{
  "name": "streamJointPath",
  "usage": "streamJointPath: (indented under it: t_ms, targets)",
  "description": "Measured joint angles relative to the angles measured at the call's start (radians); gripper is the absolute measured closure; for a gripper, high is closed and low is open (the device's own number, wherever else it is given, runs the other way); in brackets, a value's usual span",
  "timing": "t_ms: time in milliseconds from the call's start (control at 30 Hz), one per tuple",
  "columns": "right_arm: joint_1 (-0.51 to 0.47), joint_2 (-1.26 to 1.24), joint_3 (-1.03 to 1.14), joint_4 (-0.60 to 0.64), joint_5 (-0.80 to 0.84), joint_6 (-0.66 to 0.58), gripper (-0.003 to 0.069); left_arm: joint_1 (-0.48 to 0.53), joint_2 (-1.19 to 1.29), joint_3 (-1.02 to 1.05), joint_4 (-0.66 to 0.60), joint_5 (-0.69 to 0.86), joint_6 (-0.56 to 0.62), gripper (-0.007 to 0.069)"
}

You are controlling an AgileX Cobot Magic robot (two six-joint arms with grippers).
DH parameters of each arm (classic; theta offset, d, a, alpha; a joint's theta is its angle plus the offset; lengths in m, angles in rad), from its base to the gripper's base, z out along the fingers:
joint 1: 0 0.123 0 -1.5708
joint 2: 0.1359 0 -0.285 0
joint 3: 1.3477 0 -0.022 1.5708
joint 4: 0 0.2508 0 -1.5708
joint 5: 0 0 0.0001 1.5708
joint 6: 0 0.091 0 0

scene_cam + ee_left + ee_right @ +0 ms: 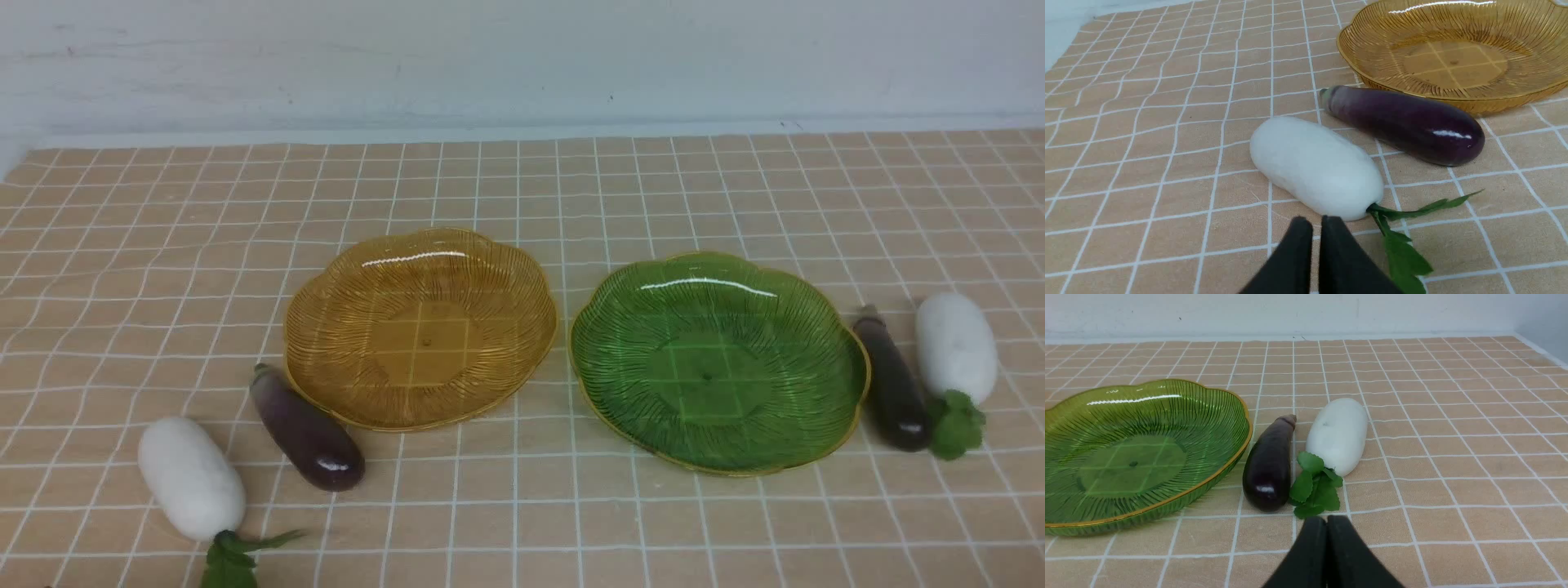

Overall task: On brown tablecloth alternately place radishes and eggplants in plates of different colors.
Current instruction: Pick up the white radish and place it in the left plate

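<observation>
**Desk:** What did you have in front of you?

**Operator:** The brown tablecloth (163, 245) filled my view, tan with a thin white grid and slightly wrinkled. On it sat two ribbed, translucent plates with scalloped gold rims. The amber plate (343, 286) was on my left and the green plate (620, 327) on my right, side by side, and neither held anything.

**Desk:** And the vegetables?

**Operator:** None were plated. The left radish (190, 478), a smooth white oval, lay outermost. The left eggplant (306, 437), glossy dark purple and slimmer, lay between it and the amber rim. The right radish (955, 347) and right eggplant (891, 384) mirrored that, with the eggplant just beside the green rim.

**Desk:** Which arm for which?

**Operator:** I judged each arm nearer its own pair. The left end effector (1315, 222) was closed on nothing. The left radish lay just ahead of it, long axis slanting away and leafy end nearest. The right end effector (1326, 520) was closed and empty too. Its pair lay lengthwise away from it, with the leaves (1314, 486) closest.

**Desk:** Your concern?

**Operator:** I reckoned the jaws had to open first and then span a radish's short width. That rounded body looked likely to roll.
</observation>
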Motion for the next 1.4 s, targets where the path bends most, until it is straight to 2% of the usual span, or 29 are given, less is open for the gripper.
streamJointPath:
  t_ms: [700,767,900,1100,1167,1267,1400]
  targets:
    - [0.000,0.000,0.000,0.000,0.000,0.000,0.0674,0.000,0.000,0.000,-0.005,-0.008,-0.003,0.0607]
    - [0.000,0.000,0.000,0.000,0.000,0.000,0.0674,0.000,0.000,0.000,-0.066,-0.038,-0.035,0.0607]
    - [0.000,0.000,0.000,0.000,0.000,0.000,0.0674,0.000,0.000,0.000,-0.331,-0.142,-0.183,0.0607]
    - [0.000,0.000,0.000,0.000,0.000,0.000,0.0674,0.000,0.000,0.002,-0.629,-0.240,-0.244,0.0607]
    - [0.000,0.000,0.000,0.000,0.000,0.000,0.0674,0.000,0.000,0.002,-0.666,-0.278,-0.245,0.0607]
    - [0.000,0.000,0.000,-0.003,0.000,0.000,0.0674,0.000,0.000,0.003,-0.752,-0.439,-0.245,0.0607]
    - [0.000,0.000,0.000,0.009,-0.005,0.005,0.0674,0.000,0.000,-0.010,-0.776,-0.534,-0.245,0.0607]
